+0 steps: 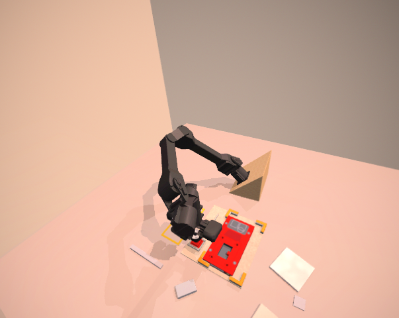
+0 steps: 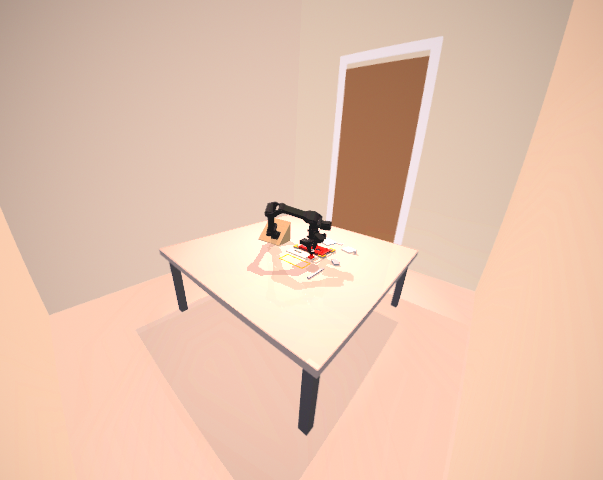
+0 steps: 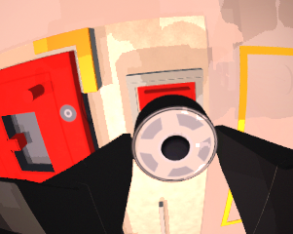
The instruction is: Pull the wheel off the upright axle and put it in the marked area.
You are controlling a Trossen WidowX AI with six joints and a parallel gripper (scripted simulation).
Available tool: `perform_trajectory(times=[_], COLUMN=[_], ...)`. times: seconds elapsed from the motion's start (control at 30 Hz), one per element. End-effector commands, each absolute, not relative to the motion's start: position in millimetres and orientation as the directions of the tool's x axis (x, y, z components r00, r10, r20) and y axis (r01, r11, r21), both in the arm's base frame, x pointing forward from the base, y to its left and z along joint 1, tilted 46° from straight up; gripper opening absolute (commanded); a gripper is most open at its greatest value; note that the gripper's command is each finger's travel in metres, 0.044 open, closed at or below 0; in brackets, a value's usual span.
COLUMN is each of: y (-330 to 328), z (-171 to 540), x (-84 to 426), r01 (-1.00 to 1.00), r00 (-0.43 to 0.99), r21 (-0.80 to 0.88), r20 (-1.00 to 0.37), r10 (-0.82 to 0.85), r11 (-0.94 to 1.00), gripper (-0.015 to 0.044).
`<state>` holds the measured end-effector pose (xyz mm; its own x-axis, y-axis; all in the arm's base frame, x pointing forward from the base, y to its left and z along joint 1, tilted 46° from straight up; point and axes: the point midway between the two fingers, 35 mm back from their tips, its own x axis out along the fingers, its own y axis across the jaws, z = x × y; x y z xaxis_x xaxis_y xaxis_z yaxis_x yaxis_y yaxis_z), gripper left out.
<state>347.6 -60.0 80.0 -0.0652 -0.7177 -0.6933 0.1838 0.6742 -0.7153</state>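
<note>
Grey wheel (image 3: 175, 148) — between black fingers

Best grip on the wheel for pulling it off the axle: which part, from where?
Take the wheel by its outer rim, two opposite sides, coming straight down from above along the axle line. It lies flat with the hub hole facing up, so the round edge is the only part both fingers can reach. The pincer is already shut on it this way, one finger on each side.
</note>
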Motion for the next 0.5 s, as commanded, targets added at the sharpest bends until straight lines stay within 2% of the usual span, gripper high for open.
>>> perform_trajectory(times=[0.0,0.47], y=[-56.3,-52.9], z=[82.3,85.5], x=[349.2,349.5], r01=[0.186,0.186], r00=[-0.057,-0.056], r21=[-0.712,-0.712], r20=[-0.696,-0.696], r10=[-0.716,-0.716], r11=[0.677,0.677], gripper=[0.0,0.0])
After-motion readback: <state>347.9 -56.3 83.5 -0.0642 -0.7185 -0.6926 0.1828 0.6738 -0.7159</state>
